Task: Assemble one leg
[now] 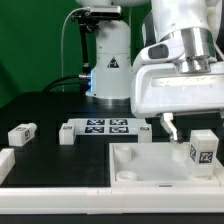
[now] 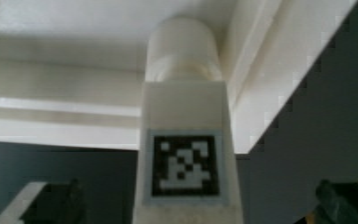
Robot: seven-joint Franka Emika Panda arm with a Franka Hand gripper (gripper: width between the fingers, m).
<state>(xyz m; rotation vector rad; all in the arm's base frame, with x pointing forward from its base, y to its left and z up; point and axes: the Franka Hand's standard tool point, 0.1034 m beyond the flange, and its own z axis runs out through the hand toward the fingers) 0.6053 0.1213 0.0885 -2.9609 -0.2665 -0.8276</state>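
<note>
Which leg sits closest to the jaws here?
The leg standing at the exterior view's right, at the white panel's corner; the others lie off the panel, toward the left.

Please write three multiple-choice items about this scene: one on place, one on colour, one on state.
1. The leg under the gripper stands: A on the marker board; B by the panel, at the exterior view's right; C at the exterior view's left.
2. The table is: A white; B black; C red.
3. The gripper is: A shut on the leg; B shut on the panel; C open.
Key: B, as the exterior view shows; B, dark around the parts; C, both fingers stand clear of the leg.
</note>
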